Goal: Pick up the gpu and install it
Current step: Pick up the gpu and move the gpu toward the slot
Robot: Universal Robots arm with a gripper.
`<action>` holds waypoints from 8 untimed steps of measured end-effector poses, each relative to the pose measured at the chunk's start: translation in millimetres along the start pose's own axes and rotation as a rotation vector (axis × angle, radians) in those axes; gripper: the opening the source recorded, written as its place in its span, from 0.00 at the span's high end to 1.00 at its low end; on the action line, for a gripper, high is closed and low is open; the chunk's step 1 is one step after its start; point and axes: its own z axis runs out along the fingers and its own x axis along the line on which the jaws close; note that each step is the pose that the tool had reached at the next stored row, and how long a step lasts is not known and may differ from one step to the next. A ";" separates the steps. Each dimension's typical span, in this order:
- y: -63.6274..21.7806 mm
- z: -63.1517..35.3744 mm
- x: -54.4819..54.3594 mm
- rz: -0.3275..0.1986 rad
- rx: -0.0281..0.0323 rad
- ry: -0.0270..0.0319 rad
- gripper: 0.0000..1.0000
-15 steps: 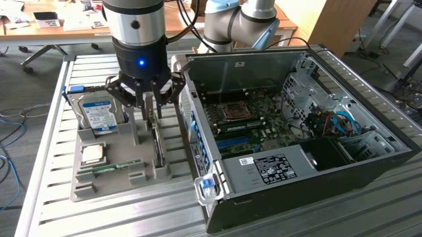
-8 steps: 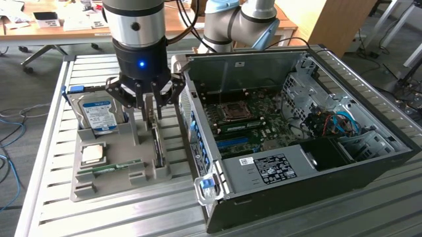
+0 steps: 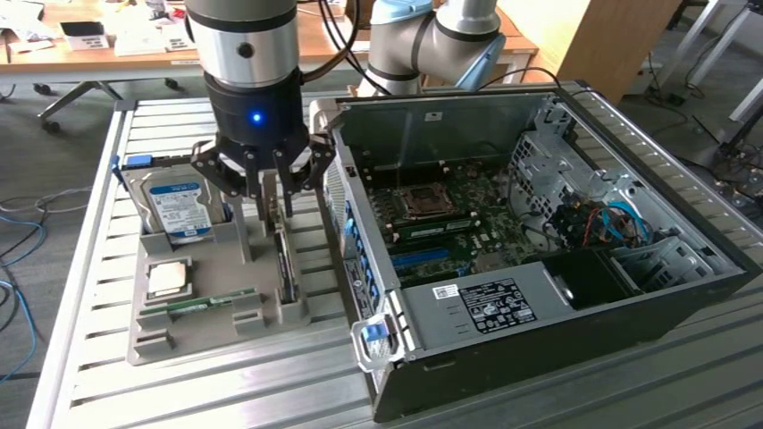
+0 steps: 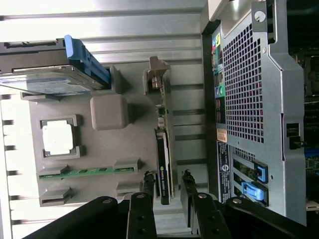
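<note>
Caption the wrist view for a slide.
Open gripper straddles the gpu standing on edge in its gray tray, beside the computer case.

- The arm (image 3: 242, 36) is reaching straight down, and its wrist (image 3: 253, 107) is standing upright with a small blue light glowing on it.
- The gripper (image 3: 272, 207) is pointing downward.
- Its two fingers (image 4: 148, 183) are standing parted, leaving a gap between them.
</note>
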 end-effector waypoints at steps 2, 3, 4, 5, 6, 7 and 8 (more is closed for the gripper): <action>0.0 0.3 0.0 0.000 0.0002 0.0000 0.64; 0.0 0.5 0.0 0.000 0.0001 -0.0001 0.64; 0.0 0.6 0.0 0.000 0.0002 0.0000 0.64; -0.1 2.6 0.0 0.000 0.0013 -0.0001 0.64; -0.2 4.6 0.1 0.000 0.0015 -0.0002 0.64; -0.2 4.7 0.1 0.000 0.0015 -0.0002 0.64; -0.2 4.9 0.1 0.000 0.0016 -0.0001 0.64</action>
